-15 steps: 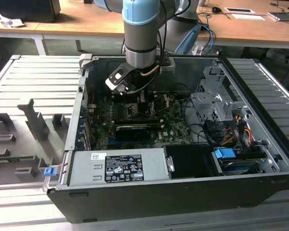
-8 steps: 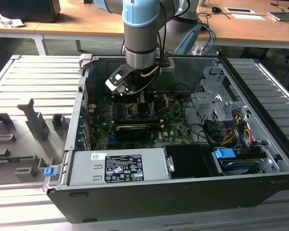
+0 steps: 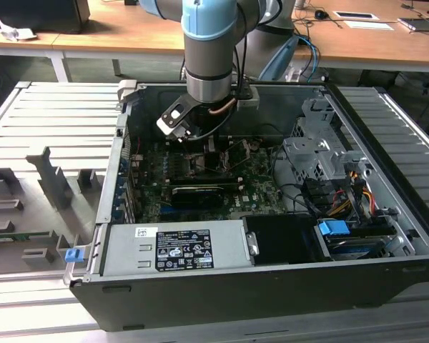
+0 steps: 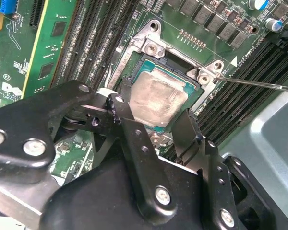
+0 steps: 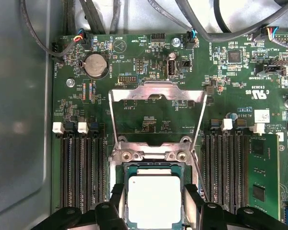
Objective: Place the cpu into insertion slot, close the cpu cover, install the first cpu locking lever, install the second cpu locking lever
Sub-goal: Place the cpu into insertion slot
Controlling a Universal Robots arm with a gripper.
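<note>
The chip [image 5: 154,201] lies flat in the socket [image 5: 154,168], silver face up, directly between the jaws. It is close to square, so it has no long side to line up. Its two free edges run along the line of the jaws and the other two edges face them. In the second wrist view the chip [image 4: 156,98] looks level with the socket's rim rather than tipped. I judge it seated, or very nearly so.

The gripper [image 5: 154,206] hangs right over it from the single arm [image 3: 209,64], which reaches down into the open computer case [image 3: 200,293]. One of the fingers [image 5: 117,206] stands beside each of two opposite edges. Whether it presses on the chip, and how hard, I cannot tell.

Past the jaw tips, on the far side of the socket from the gripper's body, the cover [image 5: 156,91] is swung back on its hinge. Green board [image 5: 149,122] shows through its window, so it is not yet closed. A thin wire lever [image 4: 259,85] runs off from the socket's corner, outside one jaw, unlatched. Long black memory slots [image 5: 81,177] flank the socket outside both jaws.
</note>
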